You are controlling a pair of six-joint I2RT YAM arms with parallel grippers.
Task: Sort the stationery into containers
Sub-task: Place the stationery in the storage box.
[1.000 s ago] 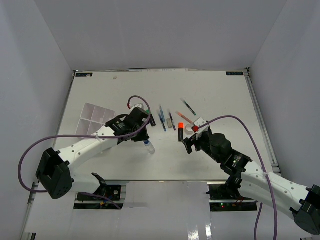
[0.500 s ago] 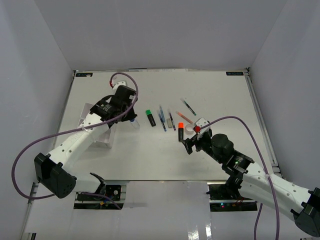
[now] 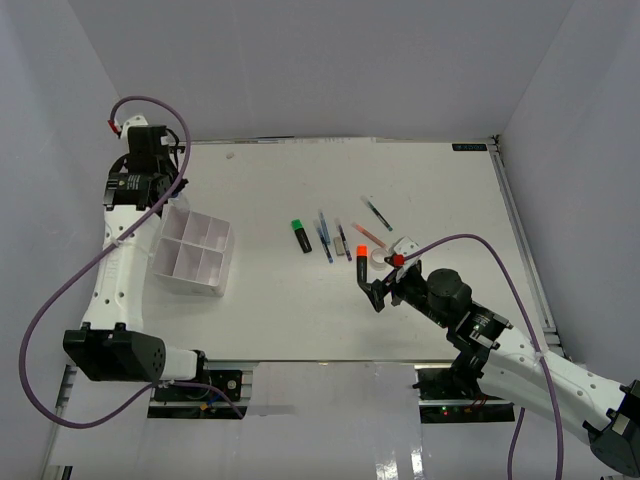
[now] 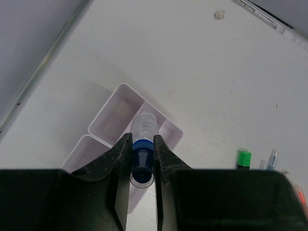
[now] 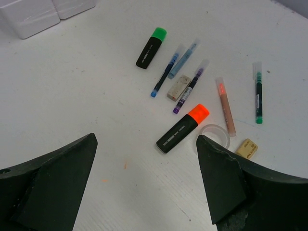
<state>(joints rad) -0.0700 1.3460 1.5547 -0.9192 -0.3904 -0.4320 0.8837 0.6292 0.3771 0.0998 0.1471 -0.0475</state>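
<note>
Pinching one blue-capped clear bottle (image 4: 144, 126) between the drawn-in fingers of the left gripper (image 4: 142, 140), cap toward the wrist, clear end pointing away. Held in the air at the far left corner of the white table (image 3: 280, 190), with one white translucent organizer tray (image 4: 107, 111) seen beyond the bottle; impossible to tell whether directly above a compartment. Tray divided into several small compartments, standing near the table's left edge, well apart from the loose stationery.

Hovering with fingers spread wide and gripping nothing: right gripper (image 5: 147, 139), low over the middle of the table, on the near side of the loose items.

Lying flat on the table in the right wrist view, ten loose pieces:
- Two black highlighters: green-capped highlighter (image 5: 150, 47) and orange-capped highlighter (image 5: 183, 127).
- Five thin pens: dark blue pen (image 5: 166, 72), light blue pen (image 5: 184, 60), purple pen (image 5: 191, 86), orange-pink pen (image 5: 225, 106), green pen (image 5: 258, 94).
- Two small blocks: greyish block (image 5: 179, 87) between the dark blue and purple pens, tan block (image 5: 246, 147) near the tape.
- One clear tape roll (image 5: 214, 132), just beside the orange cap.
</note>
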